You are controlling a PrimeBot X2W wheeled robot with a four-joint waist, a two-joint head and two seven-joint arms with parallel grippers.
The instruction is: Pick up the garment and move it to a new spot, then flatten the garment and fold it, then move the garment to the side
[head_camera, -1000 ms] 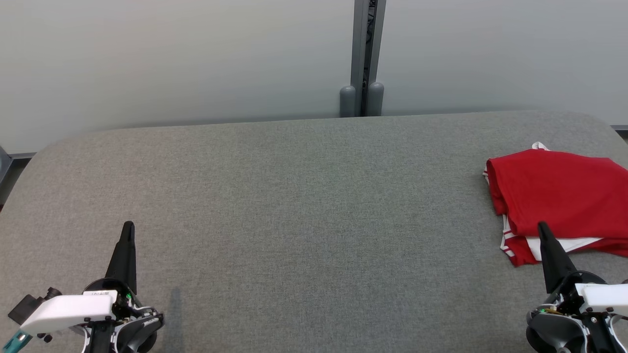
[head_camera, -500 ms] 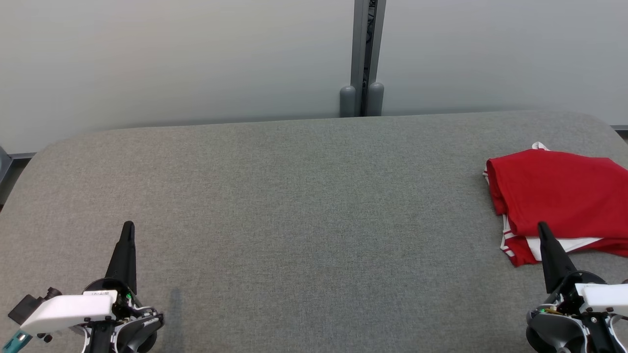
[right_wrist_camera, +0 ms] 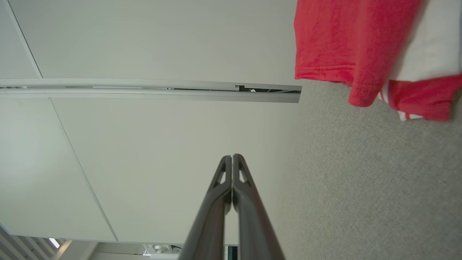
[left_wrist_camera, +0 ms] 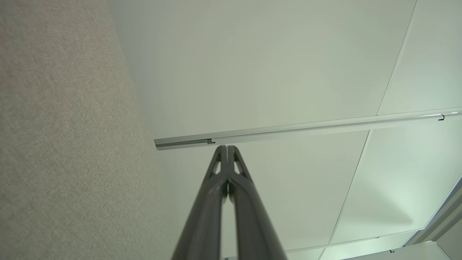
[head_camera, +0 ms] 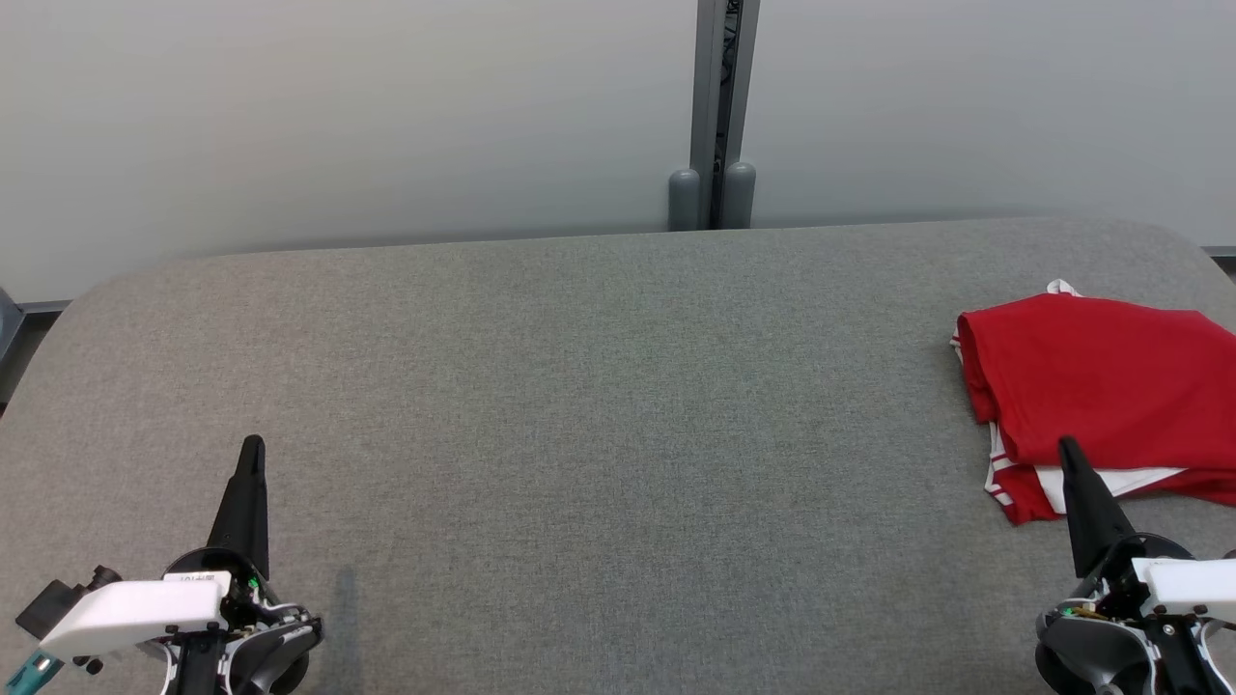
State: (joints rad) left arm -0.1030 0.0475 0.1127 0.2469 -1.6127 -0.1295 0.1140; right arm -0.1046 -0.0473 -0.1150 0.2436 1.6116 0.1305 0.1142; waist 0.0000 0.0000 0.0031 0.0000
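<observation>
The garment is red with white striped trim, folded into a compact stack at the right edge of the grey fabric table. Its red edge and white underside also show in the right wrist view as the garment. My right gripper is shut and empty, its tip in front of the garment's near edge in the head view. In its own view the right gripper points past the cloth, tips together. My left gripper is shut and empty at the near left, far from the garment; the left gripper shows tips closed.
A pale wall runs behind the table, with a grey vertical post and two grey cylinders at its foot. The table's far corners are rounded, and its left edge drops to a dark floor.
</observation>
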